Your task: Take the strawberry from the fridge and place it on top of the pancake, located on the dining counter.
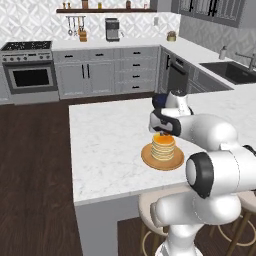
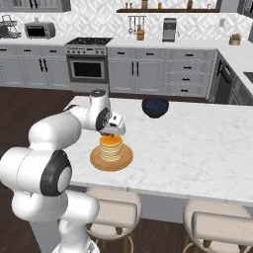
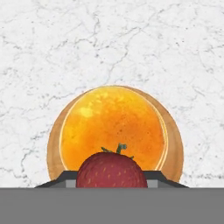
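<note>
While my pincer [image 3: 111, 183] pinches the strawberry [image 3: 112, 170] between its two dark tips, the fruit hangs just above the pancake [image 3: 113, 127], whose glossy golden top shows directly beneath it in the hand view, ringed by the orange-brown plate [image 3: 53, 144]. Seen from the left base view, my hand [image 1: 165, 122] sits right over the stack [image 1: 163, 146] on the dining counter [image 1: 105, 140]. Seen from the right base view, the stack [image 2: 111, 147] and its plate [image 2: 97, 160] lie near the counter's left front edge [image 2: 197, 148], with a dark blue bowl [image 2: 155, 106] farther back on the marble, well apart from them.
</note>
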